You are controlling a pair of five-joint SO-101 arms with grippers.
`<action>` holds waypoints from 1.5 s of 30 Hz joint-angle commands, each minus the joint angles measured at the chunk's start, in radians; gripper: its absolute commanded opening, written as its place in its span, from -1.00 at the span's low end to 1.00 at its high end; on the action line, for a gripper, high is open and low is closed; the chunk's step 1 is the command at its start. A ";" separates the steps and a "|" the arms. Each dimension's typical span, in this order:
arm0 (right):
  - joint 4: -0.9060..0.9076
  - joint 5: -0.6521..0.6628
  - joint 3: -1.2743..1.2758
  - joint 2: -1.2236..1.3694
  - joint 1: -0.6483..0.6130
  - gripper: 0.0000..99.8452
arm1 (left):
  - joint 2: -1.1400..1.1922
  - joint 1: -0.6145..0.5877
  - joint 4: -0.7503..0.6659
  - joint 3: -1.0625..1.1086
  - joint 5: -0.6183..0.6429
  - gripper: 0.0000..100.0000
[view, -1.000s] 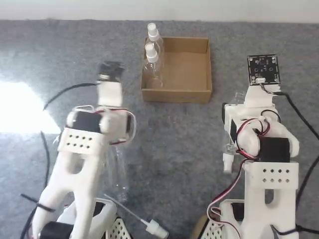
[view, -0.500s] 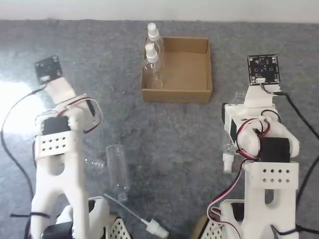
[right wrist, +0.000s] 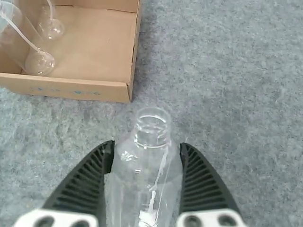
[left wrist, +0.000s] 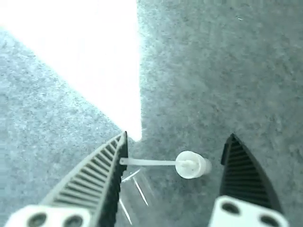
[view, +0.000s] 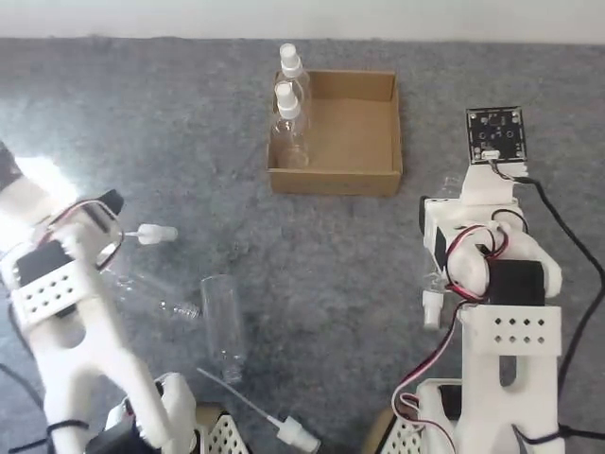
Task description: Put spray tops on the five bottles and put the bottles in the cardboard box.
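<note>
Clear, thin plastic made up the open-necked bottle that the right pincer clasped around the body, with the neck aimed toward the cardboard box and near its front corner. I judged it light, fairly stiff, slick and easy to dent. It wanted a moderate squeeze on the body, leaving clear the neck that the top would need. The left pincer hung wide apart over a loose spray top on the grey tabletop, well away from the box on the left arm's side. That top looked feather-light, with a thin, bendy dip tube, so the white head seemed the place to pinch. Two capped bottles stood inside the box against the wall on that same side.
</note>
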 commanded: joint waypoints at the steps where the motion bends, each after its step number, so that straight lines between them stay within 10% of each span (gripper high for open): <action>1: -0.024 -0.005 -0.017 -0.028 0.008 -0.98 | -0.043 -0.035 0.026 -0.031 -0.038 -0.40; 15: -0.024 -0.005 -0.015 -0.028 0.008 -0.98 | -0.041 -0.069 0.387 -0.323 -0.245 -0.41; 45: -0.024 -0.005 -0.015 -0.028 0.007 -0.98 | 0.410 0.094 0.758 -0.722 -1.206 -0.48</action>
